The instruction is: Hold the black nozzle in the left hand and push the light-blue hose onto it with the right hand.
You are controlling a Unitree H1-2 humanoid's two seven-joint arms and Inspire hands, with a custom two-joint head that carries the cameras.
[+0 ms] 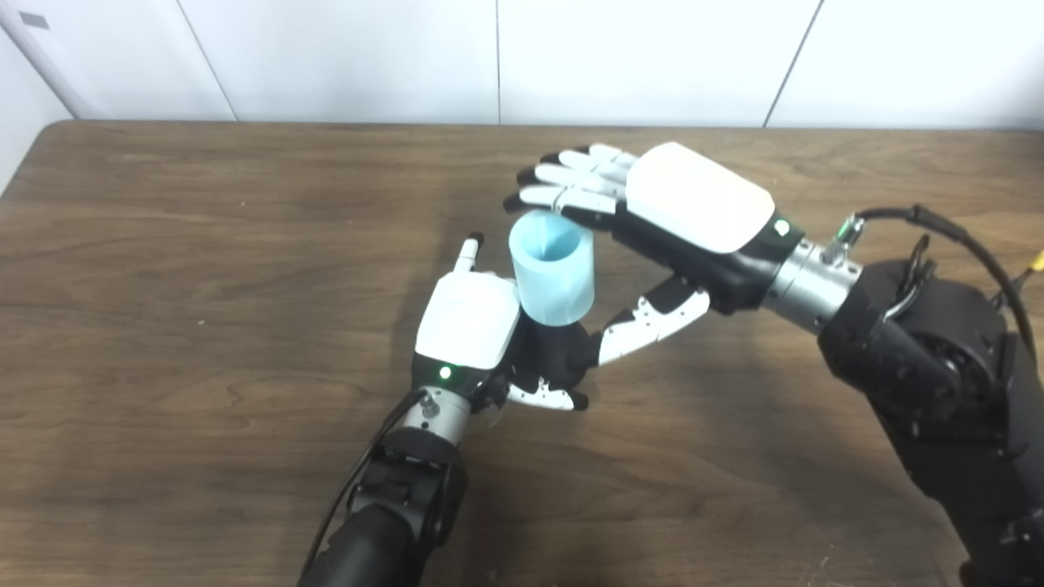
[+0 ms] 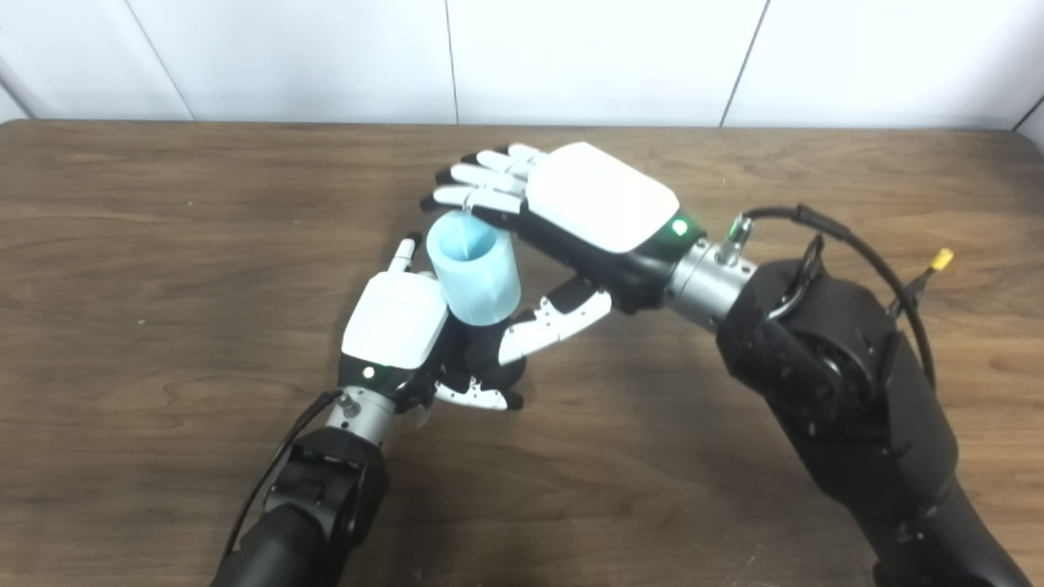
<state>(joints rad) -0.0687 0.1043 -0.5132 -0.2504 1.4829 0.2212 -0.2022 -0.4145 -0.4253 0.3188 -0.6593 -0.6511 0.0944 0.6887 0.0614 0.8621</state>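
The left hand [image 1: 469, 330] is closed around the black nozzle [image 1: 559, 350], of which only a dark, matte lower part shows between the fingers, just right of the palm. The hose [image 1: 553, 269] is a short, light-blue, thick-walled tube, smooth and slightly translucent, with its open mouth facing up and toward the camera. It stands directly above the nozzle, its lower end touching or already over the nozzle top; the joint itself is hidden, so seating depth cannot be read. Its long axis runs near vertical, tilted slightly left at the top, and appears roughly in line with the nozzle. The right hand [image 1: 652, 212] lies up and to the right of the hose: fingers extended over the far rim, thumb [image 1: 652, 322] reaching below toward the nozzle. The right hand's fingers are spread rather than wrapped; whether it actually pinches the hose cannot be told. The right hand is placed above the hose, so the remaining push should run down the hose axis toward the left hand. Both hands work above a brown wood-grain table [image 1: 204, 285].
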